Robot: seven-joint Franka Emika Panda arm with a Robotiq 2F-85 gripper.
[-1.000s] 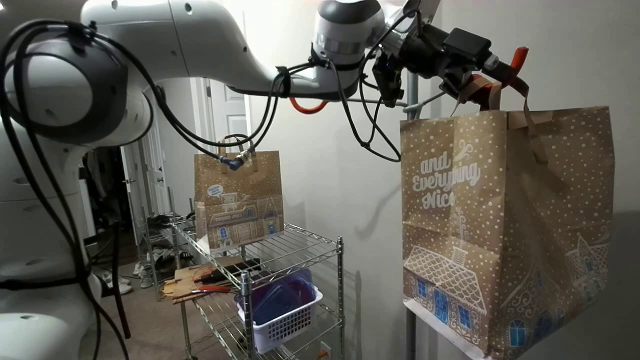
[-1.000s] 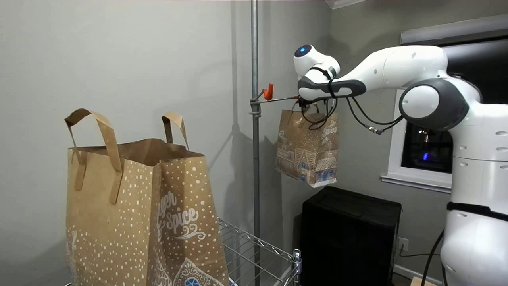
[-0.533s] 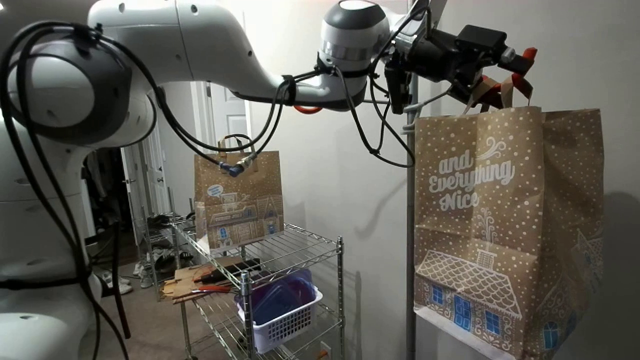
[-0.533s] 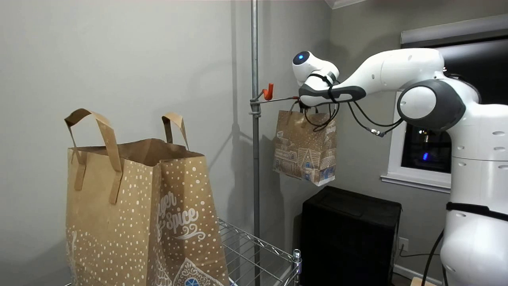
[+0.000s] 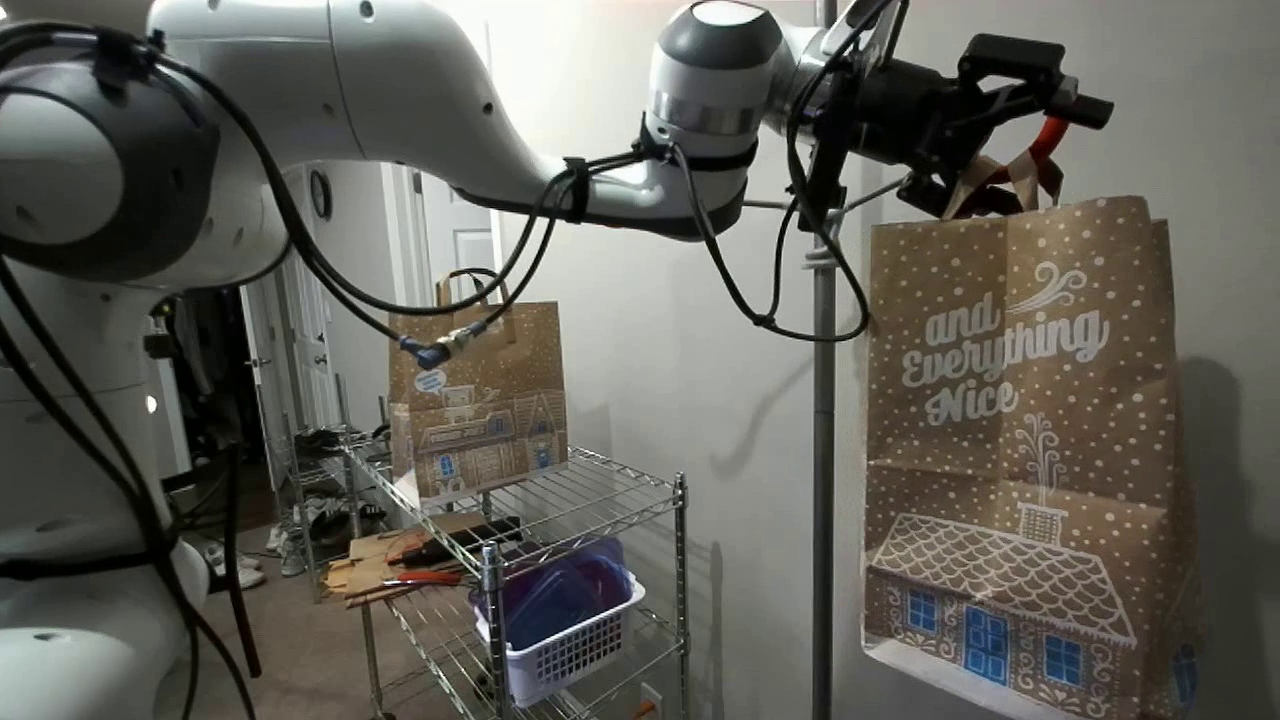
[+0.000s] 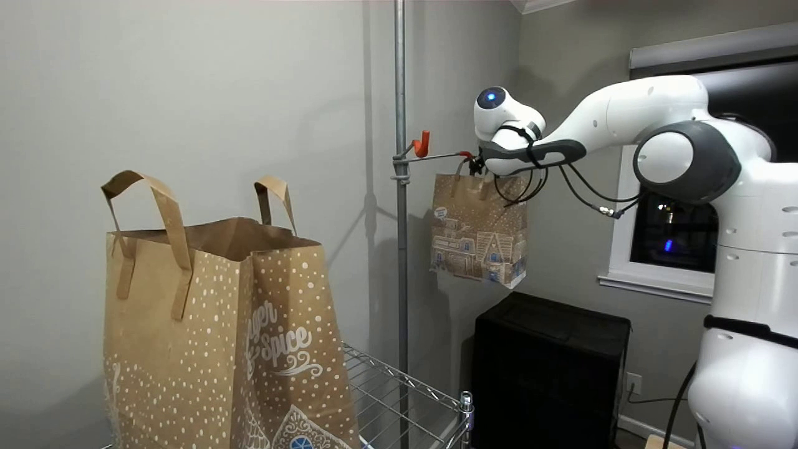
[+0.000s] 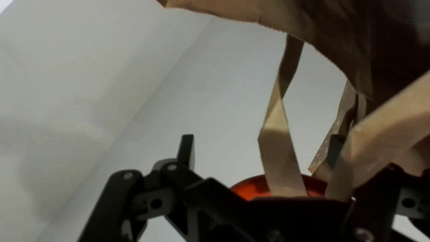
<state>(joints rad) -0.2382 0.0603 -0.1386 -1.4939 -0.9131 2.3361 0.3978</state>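
by the handles point(image 7: 277, 134) of a paper bag point(image 5: 1020, 450), gripper point(image 7: 262, 148) wide apart, contact unclear

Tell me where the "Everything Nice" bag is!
The "and Everything Nice" paper bag hangs on the right of an exterior view, just below the red hook and end effector, right of the metal pole.

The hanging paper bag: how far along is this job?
Done, apparently: the bag hangs with its handles at the red hook. In hand: the gripper stands open among the handles, seemingly not clamping them. Remaining, probably: drawing the gripper clear, since handles and fingers overlap.
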